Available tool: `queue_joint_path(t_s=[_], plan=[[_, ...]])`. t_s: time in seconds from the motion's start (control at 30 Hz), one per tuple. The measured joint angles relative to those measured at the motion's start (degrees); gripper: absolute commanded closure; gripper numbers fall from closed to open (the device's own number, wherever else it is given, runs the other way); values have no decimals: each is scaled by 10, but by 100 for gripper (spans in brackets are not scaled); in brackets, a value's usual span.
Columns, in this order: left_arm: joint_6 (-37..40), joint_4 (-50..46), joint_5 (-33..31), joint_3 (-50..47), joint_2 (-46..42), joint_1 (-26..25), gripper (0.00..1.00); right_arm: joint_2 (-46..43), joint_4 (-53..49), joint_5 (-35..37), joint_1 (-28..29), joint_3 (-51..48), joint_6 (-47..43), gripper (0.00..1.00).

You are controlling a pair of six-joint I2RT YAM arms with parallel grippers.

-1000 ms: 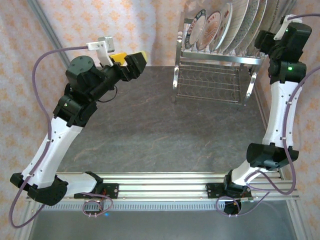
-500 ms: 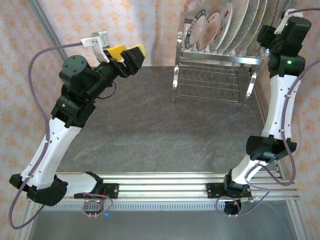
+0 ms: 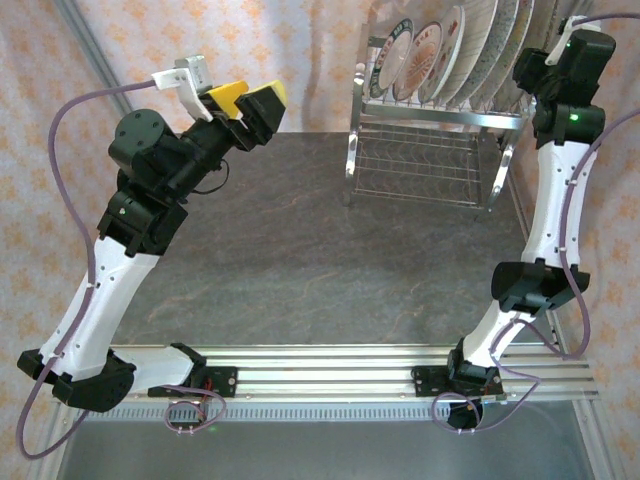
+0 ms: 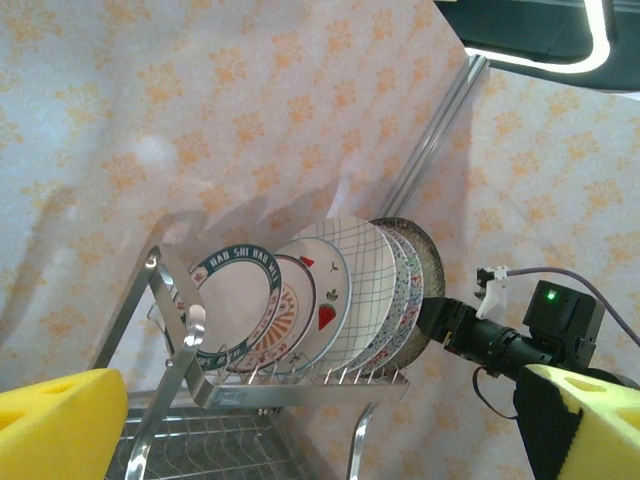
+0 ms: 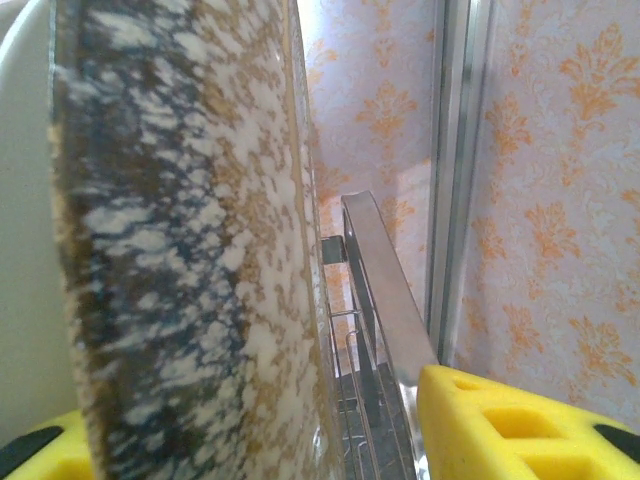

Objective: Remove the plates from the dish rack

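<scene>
Several plates (image 3: 440,55) stand on edge in the upper tier of the chrome dish rack (image 3: 430,150) at the table's back right. My right gripper (image 3: 528,72) reaches in at the rack's right end. In the right wrist view its yellow fingers (image 5: 520,425) straddle the rim of the large speckled plate (image 5: 180,250), open, with a gap between the right pad and the plate. My left gripper (image 3: 245,105) hangs open and holds nothing, well left of the rack. In the left wrist view the row of plates (image 4: 300,300) and the rack (image 4: 300,392) lie ahead.
The patterned wall stands close behind the rack. A metal frame post (image 5: 455,150) runs just right of the speckled plate. The rack's lower wire shelf (image 3: 425,170) holds nothing. Dark tabletop (image 3: 300,260) stretches between the arms.
My right gripper has shifted slightly, staying level, at the rack's right end and its jaws have narrowed around the speckled plate. My left arm has swung its open gripper up and to the left.
</scene>
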Motion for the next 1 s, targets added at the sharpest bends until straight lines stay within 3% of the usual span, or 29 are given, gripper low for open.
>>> queue_joint_path(t_s=[0.3, 0.7, 1.0], plan=[[0, 18, 0, 1, 0, 0, 1, 19, 0, 22, 11, 11, 0, 52], [0, 20, 0, 4, 0, 0, 1, 32, -3, 57, 23, 27, -25, 81], [0, 20, 0, 4, 0, 0, 1, 42, -7, 111, 35, 40, -40, 92]])
